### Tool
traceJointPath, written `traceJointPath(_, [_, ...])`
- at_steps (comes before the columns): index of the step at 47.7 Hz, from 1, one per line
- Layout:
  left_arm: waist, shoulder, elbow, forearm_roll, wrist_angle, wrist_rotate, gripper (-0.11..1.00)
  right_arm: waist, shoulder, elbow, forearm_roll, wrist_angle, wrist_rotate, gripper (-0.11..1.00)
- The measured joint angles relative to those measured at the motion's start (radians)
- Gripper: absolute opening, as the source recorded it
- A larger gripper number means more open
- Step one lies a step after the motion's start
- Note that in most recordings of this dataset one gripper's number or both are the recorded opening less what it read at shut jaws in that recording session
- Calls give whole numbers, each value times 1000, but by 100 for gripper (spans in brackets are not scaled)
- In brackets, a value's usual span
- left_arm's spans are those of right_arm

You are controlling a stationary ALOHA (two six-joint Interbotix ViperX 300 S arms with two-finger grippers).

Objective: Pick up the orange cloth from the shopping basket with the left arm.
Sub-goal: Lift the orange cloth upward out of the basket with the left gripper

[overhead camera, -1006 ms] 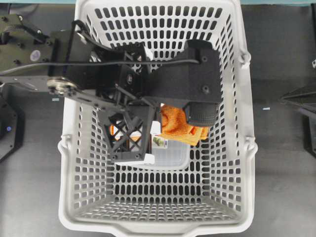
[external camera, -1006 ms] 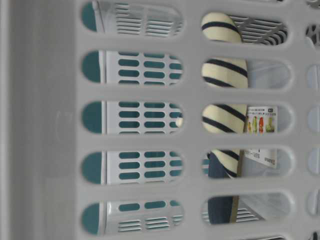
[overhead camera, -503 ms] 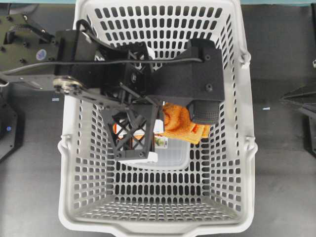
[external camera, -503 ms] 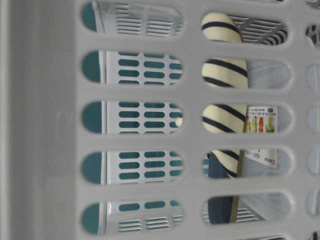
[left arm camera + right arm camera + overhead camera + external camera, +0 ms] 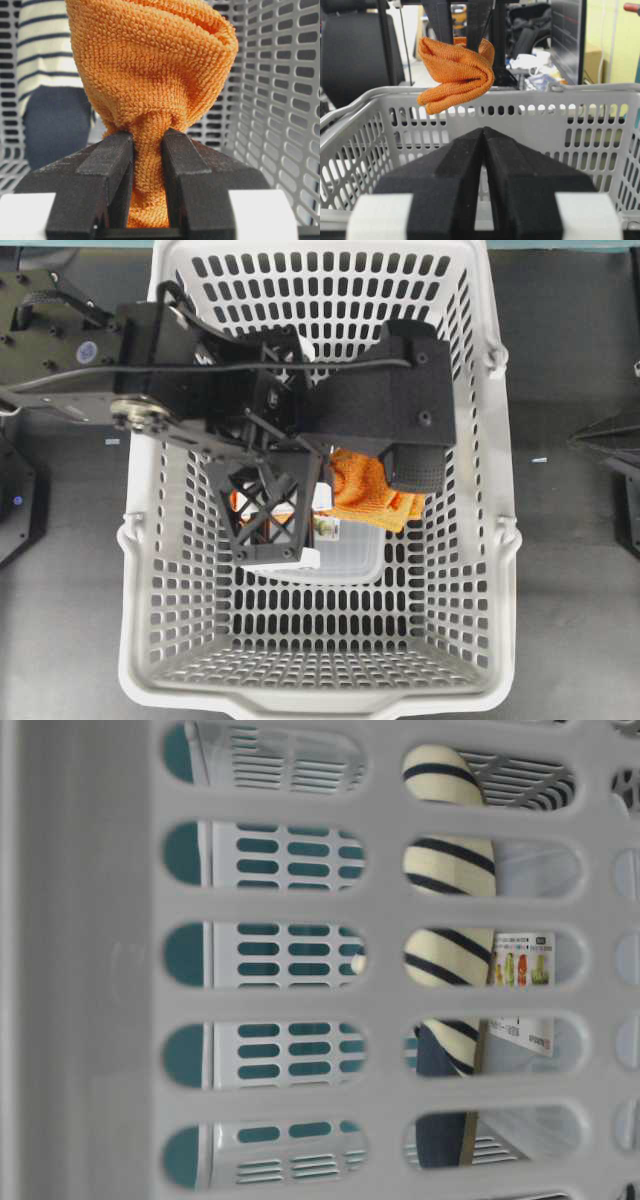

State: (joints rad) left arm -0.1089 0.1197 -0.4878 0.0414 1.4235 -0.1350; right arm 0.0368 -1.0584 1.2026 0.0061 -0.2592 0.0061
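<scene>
Cloth first: the orange cloth (image 5: 150, 75) is pinched at its bunched lower end between the black pads of the left gripper (image 5: 148, 175), the rest billowing out in a loose fold beyond them. In the right wrist view, upper left of the frame, it hangs above the rim of the shopping basket (image 5: 530, 95), apparently clear of it, so the pick looks essentially done. Grasping a gathered fold probably gives the pads more to bite on than a flat edge would.

Left behind in the basket, at the left of the left wrist view, lies a navy and cream striped slipper (image 5: 45, 55). The right gripper (image 5: 484, 165) sits outside the basket with its pads pressed together, holding nothing.

The basket rests on a dark grey bench (image 5: 570, 570); behind it the room shows a black chair (image 5: 350, 55) and cluttered desks.
</scene>
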Motion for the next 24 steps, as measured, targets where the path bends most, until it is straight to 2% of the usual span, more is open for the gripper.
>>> traceJointPath(24, [8, 0, 11, 0, 5, 0, 15, 0, -8, 0, 0, 20, 0, -2])
